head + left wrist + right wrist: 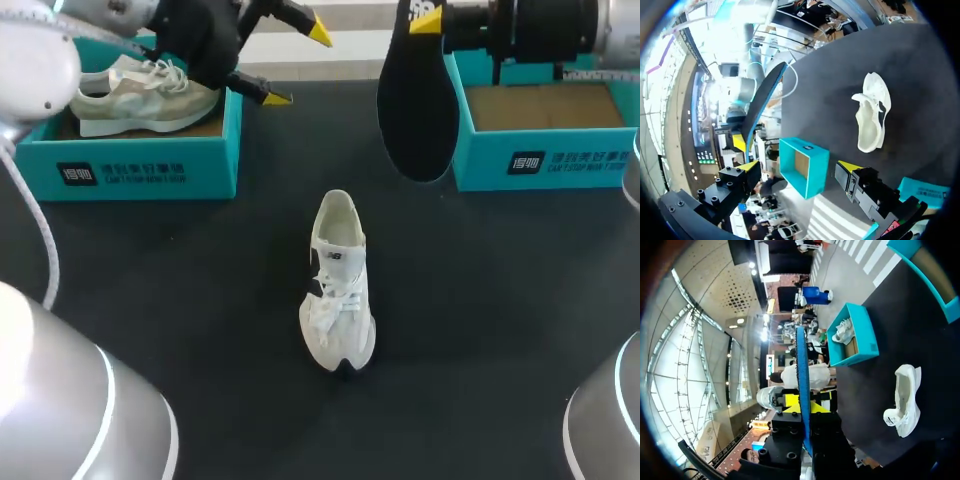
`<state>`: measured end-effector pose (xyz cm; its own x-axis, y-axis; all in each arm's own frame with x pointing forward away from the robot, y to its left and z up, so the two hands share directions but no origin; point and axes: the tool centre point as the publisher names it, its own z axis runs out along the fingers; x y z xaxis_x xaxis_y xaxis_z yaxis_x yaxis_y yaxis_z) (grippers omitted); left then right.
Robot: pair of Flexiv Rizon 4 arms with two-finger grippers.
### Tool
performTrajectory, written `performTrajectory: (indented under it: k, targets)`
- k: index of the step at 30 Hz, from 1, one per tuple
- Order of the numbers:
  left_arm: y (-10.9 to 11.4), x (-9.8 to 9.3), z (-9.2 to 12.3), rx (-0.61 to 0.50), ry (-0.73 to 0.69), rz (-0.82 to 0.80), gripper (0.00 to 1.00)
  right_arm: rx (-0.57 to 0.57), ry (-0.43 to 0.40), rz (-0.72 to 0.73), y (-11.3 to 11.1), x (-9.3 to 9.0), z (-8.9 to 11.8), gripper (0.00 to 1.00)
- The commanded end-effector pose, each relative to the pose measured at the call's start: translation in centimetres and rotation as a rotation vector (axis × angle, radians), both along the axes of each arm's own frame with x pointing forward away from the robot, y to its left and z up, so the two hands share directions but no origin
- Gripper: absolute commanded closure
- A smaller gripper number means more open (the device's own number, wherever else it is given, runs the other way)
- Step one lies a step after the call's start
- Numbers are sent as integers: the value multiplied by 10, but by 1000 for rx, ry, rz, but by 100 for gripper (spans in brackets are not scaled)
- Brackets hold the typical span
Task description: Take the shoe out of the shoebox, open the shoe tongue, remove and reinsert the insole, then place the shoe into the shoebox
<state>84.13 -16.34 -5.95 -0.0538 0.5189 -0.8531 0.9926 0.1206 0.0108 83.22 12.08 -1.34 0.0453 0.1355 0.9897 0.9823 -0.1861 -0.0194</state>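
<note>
A white shoe (338,285) lies on the dark table at the middle, with its opening toward the far side. My right gripper (420,20) hangs high above the table's far side, shut on the top end of a black insole (415,110) that dangles downward. In the right wrist view the insole (802,385) shows edge-on between the yellow tips of the gripper (804,404), and the shoe (905,400) lies beyond. My left gripper (298,65) is open and empty, raised beside the left shoebox (140,170). The left wrist view shows the open gripper (797,167), the shoe (871,120) and the insole (762,102).
The left teal shoebox holds a second, beige-and-white shoe (145,95). At the far right stands another teal shoebox (545,160) with a bare cardboard floor; the same box (805,167) appears between my left fingers' line of sight. Dark table surrounds the white shoe.
</note>
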Motion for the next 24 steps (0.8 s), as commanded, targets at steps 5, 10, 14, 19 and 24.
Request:
performTrajectory:
  k: [5, 10, 14, 19, 24]
  targets:
    - [-11, -3, 5, -402, -84, -92, 0, 89, 76, -69, 12, 14, -16, 100]
    - [-17, -2, 9, -446, -74, -110, 0, 146, 122, -99, 26, 26, -23, 100]
    - [-25, -3, 9, -476, -73, -117, 0, 164, 154, -84, 38, 33, -27, 100]
    - [-34, -8, 4, -492, -67, -123, 0, 184, 186, -57, 52, 40, -30, 100]
    - [-40, -14, 0, -504, -52, -140, 0, 186, 210, -40, 59, 46, -35, 100]
